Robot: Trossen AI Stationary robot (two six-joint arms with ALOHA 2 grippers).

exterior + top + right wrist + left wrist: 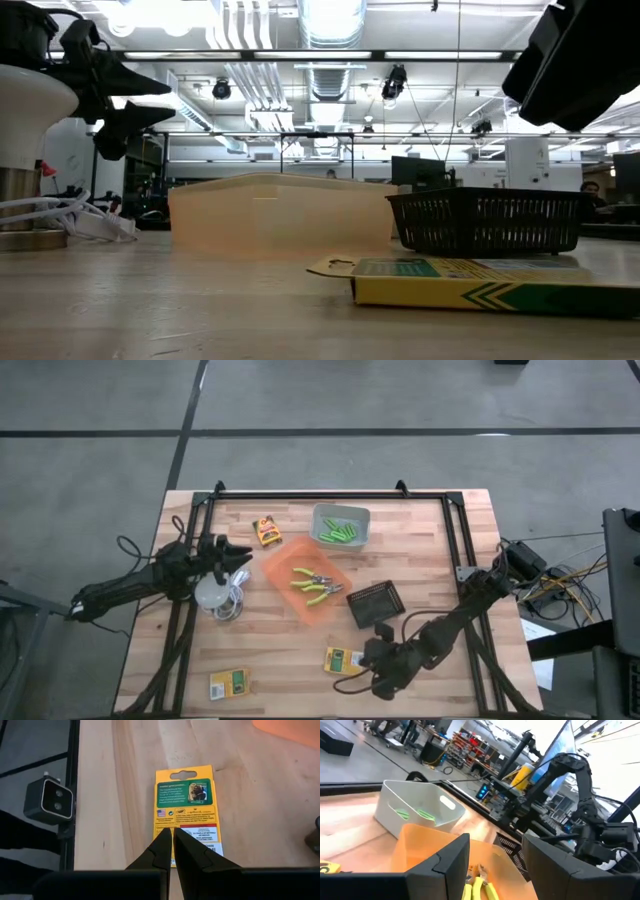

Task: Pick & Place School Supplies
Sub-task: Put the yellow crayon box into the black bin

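High view: a wooden surface (290, 660) framed by a black rail is shown with both arms reaching inward. An orange bin (308, 580) lies at centre, turned diagonally, and two green-handled pliers (313, 585) are seen inside it, their long axes running roughly across the picture. Behind it a grey bin (341, 526) holds lime-green markers (339, 532). A black mesh basket (374, 603) is placed just beside the orange bin, between it and the right arm. A white round device with coiled cable (217, 598) is set under the left arm.

Three yellow-and-green boxes are visible: one (266, 531) near the rear rail, one (231, 683) at the near left edge, and one (345, 660) at the near edge, just beside the right gripper (381, 682). In the right wrist view this last box (188, 810) lies flat, its long axis in line with the gripper and its hang-tab end pointing away; the fingers (195, 852) are pressed together above its near end, and contact cannot be told.

The left gripper (240, 555) is held above the surface beside the orange bin, its fingers (452, 862) spread and empty.
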